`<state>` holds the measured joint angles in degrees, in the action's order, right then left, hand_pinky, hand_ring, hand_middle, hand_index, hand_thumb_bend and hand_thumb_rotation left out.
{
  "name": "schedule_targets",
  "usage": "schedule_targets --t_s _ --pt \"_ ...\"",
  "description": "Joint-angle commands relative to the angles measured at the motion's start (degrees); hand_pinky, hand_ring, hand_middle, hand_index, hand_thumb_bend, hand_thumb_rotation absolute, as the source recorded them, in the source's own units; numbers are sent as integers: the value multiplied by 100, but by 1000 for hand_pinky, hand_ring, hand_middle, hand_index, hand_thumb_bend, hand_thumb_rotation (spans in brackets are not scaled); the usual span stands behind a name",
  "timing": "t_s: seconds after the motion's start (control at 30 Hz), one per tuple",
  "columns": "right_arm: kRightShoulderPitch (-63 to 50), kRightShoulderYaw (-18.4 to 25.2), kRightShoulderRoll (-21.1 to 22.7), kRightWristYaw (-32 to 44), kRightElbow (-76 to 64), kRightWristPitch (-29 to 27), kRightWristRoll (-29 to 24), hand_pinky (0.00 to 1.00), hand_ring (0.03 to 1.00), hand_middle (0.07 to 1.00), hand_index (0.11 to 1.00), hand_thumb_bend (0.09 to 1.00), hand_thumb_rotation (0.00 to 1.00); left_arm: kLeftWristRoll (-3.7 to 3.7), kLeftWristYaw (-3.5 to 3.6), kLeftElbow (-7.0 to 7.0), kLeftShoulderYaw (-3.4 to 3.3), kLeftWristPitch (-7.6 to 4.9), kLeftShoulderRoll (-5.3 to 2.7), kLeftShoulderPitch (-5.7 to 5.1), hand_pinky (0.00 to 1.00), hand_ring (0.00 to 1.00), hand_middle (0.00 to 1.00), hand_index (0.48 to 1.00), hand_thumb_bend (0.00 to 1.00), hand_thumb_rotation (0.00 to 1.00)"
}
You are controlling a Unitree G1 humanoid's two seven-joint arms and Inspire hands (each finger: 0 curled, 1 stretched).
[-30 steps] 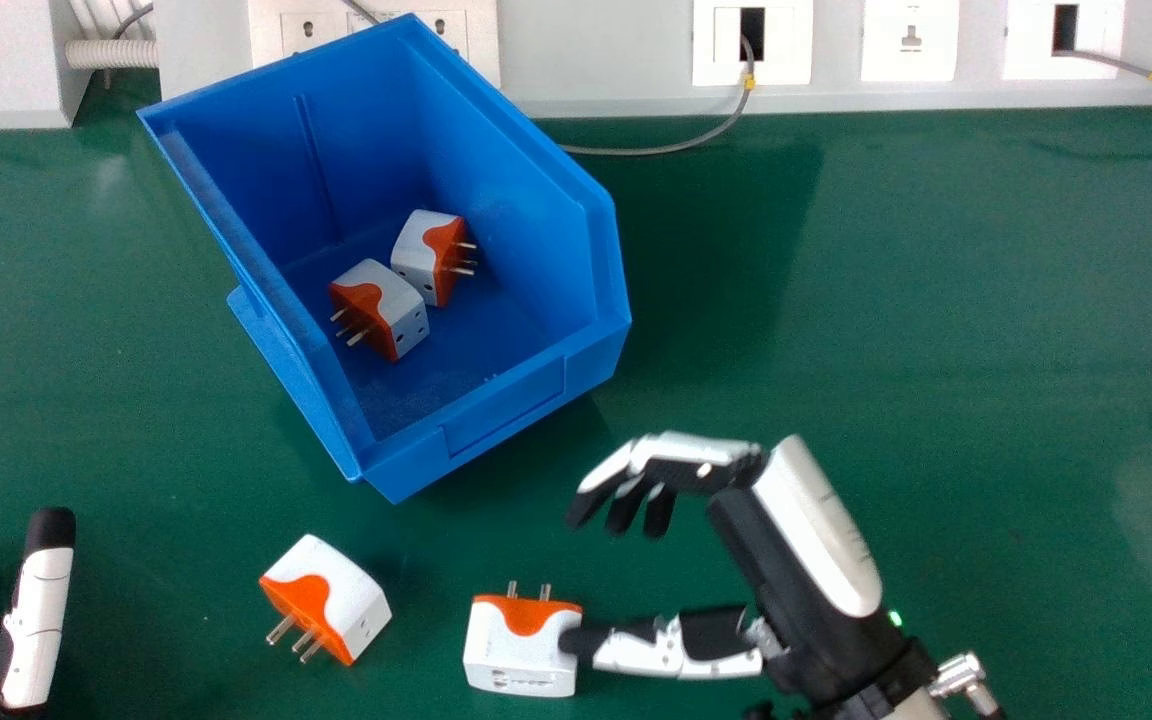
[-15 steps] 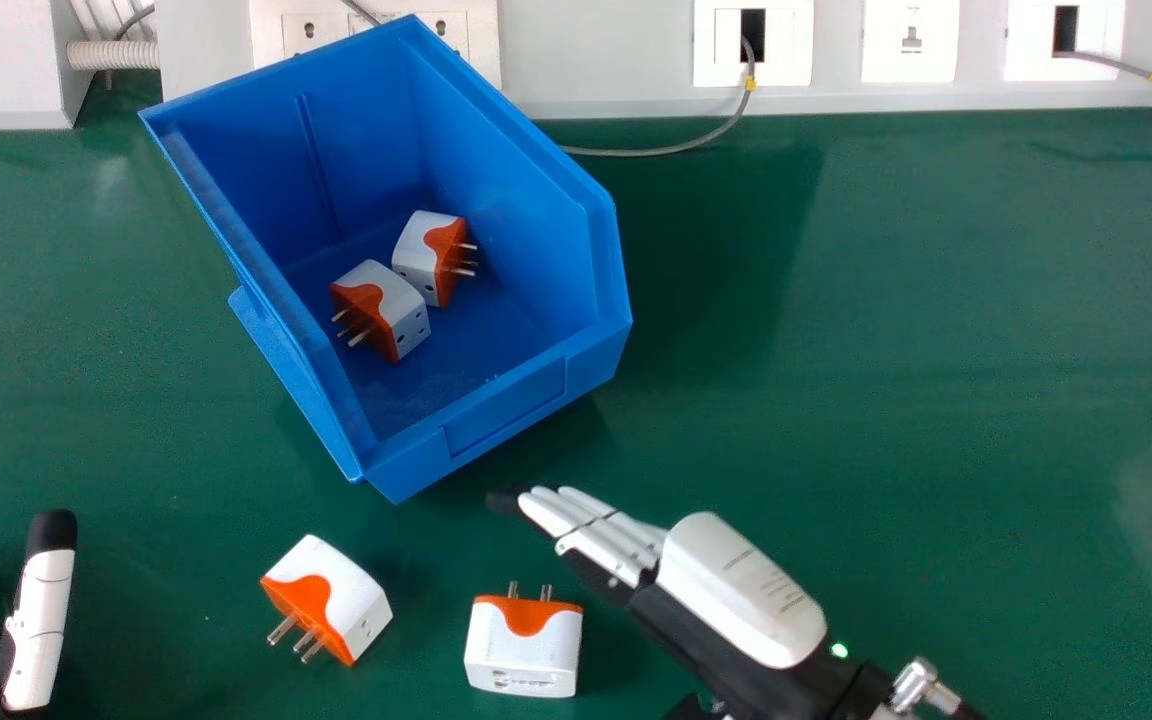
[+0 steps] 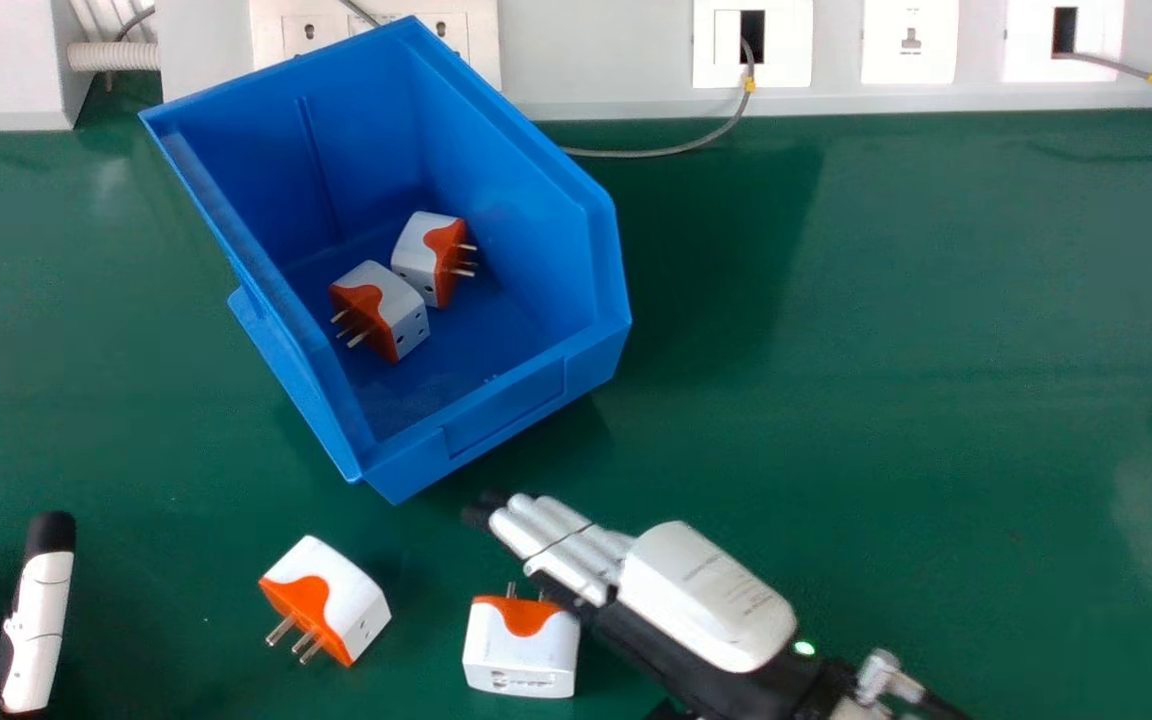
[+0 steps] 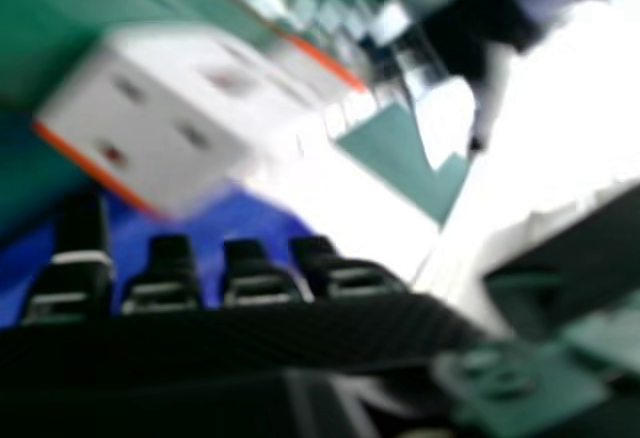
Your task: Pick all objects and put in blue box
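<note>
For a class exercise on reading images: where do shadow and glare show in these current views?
Head view: soft shadow on the green tabletop, right of the open blue plastic box, and pale sheen near the picture's right edge; right hand view: glaring white washing out detail beside the dark thumb of the right hand.

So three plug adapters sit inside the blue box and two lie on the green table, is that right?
Not three: the head view shows two plug adapters inside the blue box. The other two do lie on the green table.
</note>
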<state>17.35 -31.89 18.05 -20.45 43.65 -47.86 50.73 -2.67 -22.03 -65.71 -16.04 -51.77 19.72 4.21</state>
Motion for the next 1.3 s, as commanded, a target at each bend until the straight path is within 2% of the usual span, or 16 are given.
schedule_targets --t_s 0.0,0.03,0.1,0.27,0.3,0.33,0.4,0.47,0.53,0.63,0.73,0.87,0.97,1.03,1.17,1.27 --pt "387 -203 -195 -68 517 156 134 825 954 983 963 959 722 69 9 -148 -37 233 -58 -190 981 974 965 1000 953 963" --pt "527 -274 -295 -68 808 211 163 825 954 983 963 959 722 46 -14 -155 -28 223 -54 -188 981 974 965 1000 953 963" --pt "757 -382 -483 -146 1360 234 132 804 946 976 949 929 589 17 -40 -161 -14 206 -48 -189 982 973 962 1000 956 957" --pt "1075 -568 -714 -530 2151 99 98 791 941 971 940 914 525 82 26 -168 -38 228 -64 -162 981 972 961 1000 949 956" --pt "1096 -574 -738 -587 2235 55 57 772 927 958 917 893 439 69 9 -173 -29 239 -56 -157 981 973 962 1000 946 953" --pt "1105 -567 -766 -669 2313 -6 5 714 868 916 863 826 281 60 -5 -180 -24 246 -50 -151 983 972 961 1000 946 949" --pt "1079 -535 -832 -1025 2432 -178 -107 612 761 834 793 708 143 48 -15 -180 -15 257 -44 -147 985 973 962 1000 952 946" --pt "1048 -514 -893 -1421 2502 -232 -153 537 671 752 729 624 91 -8 -72 -174 18 275 -27 -147 985 974 964 1000 952 946" --pt "1046 -547 -928 -1824 2533 -170 -98 424 508 565 536 532 23 -22 -88 -181 26 288 -22 -136 973 974 970 996 934 956" --pt "1019 -471 -974 -1945 2560 -113 -217 380 474 514 466 506 4 15 -40 -194 5 284 -31 -116 973 969 962 999 929 949" --pt "1011 -433 -973 -1954 2573 -152 -297 363 466 502 462 500 1 64 30 -206 -17 286 -40 -95 979 973 969 999 932 944" --pt "1002 -413 -958 -1904 2551 -212 -403 356 464 497 466 499 0 57 38 -221 -14 300 -31 -71 986 981 974 1000 919 938" --pt "1005 -412 -950 -1934 2541 -256 -428 357 463 494 465 499 0 106 83 -231 -48 305 -51 -46 988 984 975 998 919 934" --pt "1002 -380 -949 -1852 2540 -272 -479 357 463 494 465 499 0 158 153 -240 -76 309 -61 -34 988 985 977 997 919 934" --pt "1006 -364 -899 -2129 2435 -435 -441 358 463 494 465 499 0 98 126 -251 -40 289 -32 -39 989 986 978 995 921 932" --pt "1026 -249 -802 -2210 2206 -624 -524 346 463 492 471 499 0 96 111 -252 -40 284 -37 -47 990 983 969 1000 924 931"
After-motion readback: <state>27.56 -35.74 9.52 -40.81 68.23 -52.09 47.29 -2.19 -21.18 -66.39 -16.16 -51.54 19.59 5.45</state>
